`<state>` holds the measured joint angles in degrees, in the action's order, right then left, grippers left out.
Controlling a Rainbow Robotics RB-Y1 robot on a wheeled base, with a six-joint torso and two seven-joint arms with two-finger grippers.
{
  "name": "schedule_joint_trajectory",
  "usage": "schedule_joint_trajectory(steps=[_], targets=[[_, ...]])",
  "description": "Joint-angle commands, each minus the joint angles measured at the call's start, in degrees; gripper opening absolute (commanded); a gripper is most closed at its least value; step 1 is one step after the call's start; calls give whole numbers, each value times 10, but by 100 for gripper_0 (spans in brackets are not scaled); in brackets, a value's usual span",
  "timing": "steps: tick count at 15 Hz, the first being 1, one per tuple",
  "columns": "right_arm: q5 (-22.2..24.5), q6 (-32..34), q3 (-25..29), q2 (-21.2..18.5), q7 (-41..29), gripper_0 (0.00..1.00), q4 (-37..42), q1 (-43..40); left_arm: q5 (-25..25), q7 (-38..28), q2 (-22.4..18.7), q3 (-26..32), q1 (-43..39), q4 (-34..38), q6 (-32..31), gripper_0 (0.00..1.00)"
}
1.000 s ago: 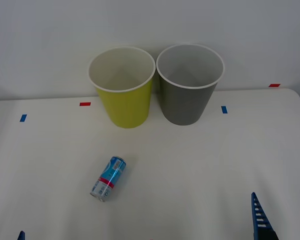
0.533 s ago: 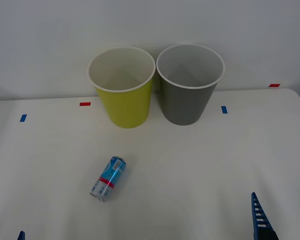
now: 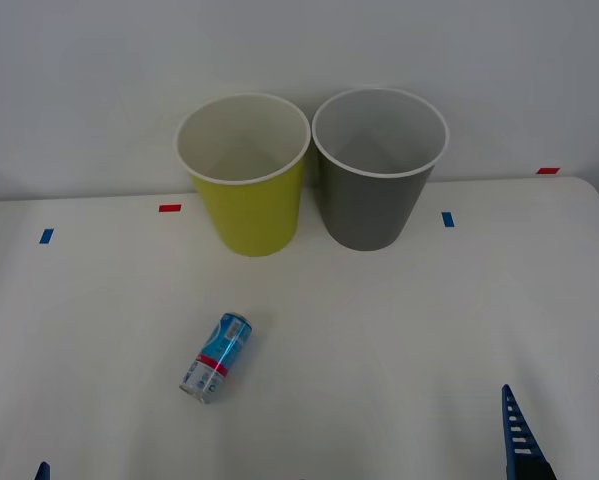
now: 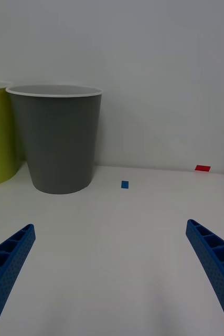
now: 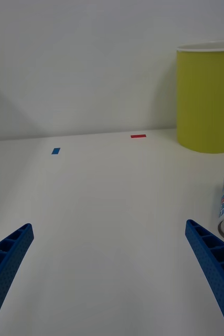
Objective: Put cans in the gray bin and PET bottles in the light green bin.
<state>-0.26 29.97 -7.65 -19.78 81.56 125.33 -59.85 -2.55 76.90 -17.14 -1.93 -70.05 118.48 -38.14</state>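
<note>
Can [image 3: 215, 357] on its side on tabletop [image 3: 399, 320], near light green bin [image 3: 247, 190]. Likely light, rigid, prone to rolling; grasp across mid-body. Left gripper [image 5: 112, 273], right gripper [image 4: 109, 273] both spread, empty.

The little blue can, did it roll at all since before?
No. The can lies on its side in the same spot, at the same distance in front of the light green bin as before.
</note>
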Motion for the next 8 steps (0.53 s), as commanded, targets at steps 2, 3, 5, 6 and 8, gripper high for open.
schedule_joint_trajectory(steps=[2,3,5,6,8], targets=[[0,0,0,0,0,100,0,0,0,0,0,0,0,0,0,100],[0,0,0,0,0,100,0,0,0,0,0,0,0,0,0,100],[0,0,0,0,0,100,0,0,0,0,0,0,0,0,0,100],[0,0,0,0,0,100,0,0,0,0,0,0,0,0,0,100],[0,0,0,0,0,100,0,0,0,0,0,0,0,0,0,100]])
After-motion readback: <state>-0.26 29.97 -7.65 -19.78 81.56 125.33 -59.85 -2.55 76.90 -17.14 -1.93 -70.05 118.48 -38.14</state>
